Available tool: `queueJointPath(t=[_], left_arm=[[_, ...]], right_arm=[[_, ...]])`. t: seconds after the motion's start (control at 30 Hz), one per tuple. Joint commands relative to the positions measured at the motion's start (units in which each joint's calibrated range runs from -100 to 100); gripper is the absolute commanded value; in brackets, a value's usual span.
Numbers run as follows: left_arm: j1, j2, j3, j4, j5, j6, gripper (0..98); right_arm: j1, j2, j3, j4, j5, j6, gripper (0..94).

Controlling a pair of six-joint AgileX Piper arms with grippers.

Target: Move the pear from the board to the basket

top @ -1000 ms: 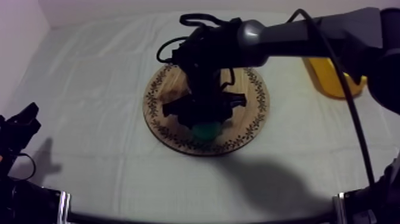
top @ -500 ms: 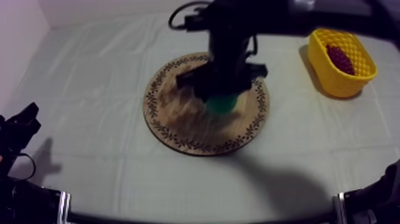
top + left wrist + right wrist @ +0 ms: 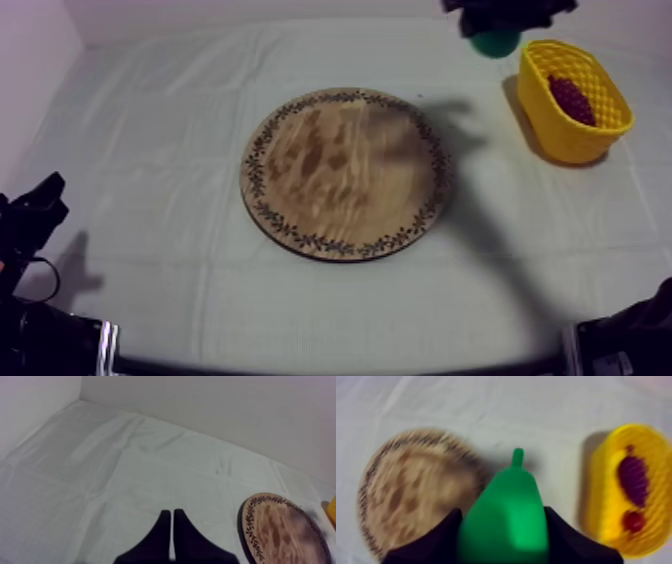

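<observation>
My right gripper (image 3: 497, 30) hangs high at the far edge of the table, just left of the yellow basket (image 3: 600, 128), and is shut on the green pear (image 3: 496, 42). In the right wrist view the pear (image 3: 507, 516) sits between my two black fingers (image 3: 438, 536), stalk pointing away, above the cloth between the wooden board (image 3: 411, 493) and the basket (image 3: 601, 506). The round wooden board (image 3: 345, 172) lies bare in the middle of the table. My left gripper (image 3: 172, 521) rests shut as a narrow wedge over the cloth, left of the board (image 3: 282, 531).
Inside the basket lie a bunch of dark grapes (image 3: 632, 478) and a small red fruit (image 3: 634, 521); the grapes (image 3: 572, 98) also show from above. My left arm (image 3: 30, 225) sits low at the table's left edge.
My right gripper has lifted the pear off the board and carried it up and to the right, towards the basket. The board is now bare. The left arm has stayed still.
</observation>
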State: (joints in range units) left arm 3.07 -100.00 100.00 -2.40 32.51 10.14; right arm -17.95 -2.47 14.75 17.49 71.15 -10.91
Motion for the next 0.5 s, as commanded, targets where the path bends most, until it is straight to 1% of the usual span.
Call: queueJointPath(t=[0.0, 0.23, 0.33, 0.47], left_arm=[[0.0, 0.0, 0.0, -0.02, 0.0, 0.0, 0.1], [0.0, 0.0, 0.0, -0.02, 0.0, 0.0, 0.1], [0.0, 0.0, 0.0, -0.02, 0.0, 0.0, 0.1], [0.0, 0.0, 0.0, -0.02, 0.0, 0.0, 0.1]], right_arm=[[5.9, -2.4, 0.5, 0.3, -2.6, 3.6, 36.7], [14.7, -4.7, 3.9, 0.9, -12.0, 8.8, 37.0], [17.8, -4.2, 6.3, 1.3, -16.7, 10.2, 38.0], [21.1, -2.4, 10.4, 2.7, -22.5, 10.7, 39.7]])
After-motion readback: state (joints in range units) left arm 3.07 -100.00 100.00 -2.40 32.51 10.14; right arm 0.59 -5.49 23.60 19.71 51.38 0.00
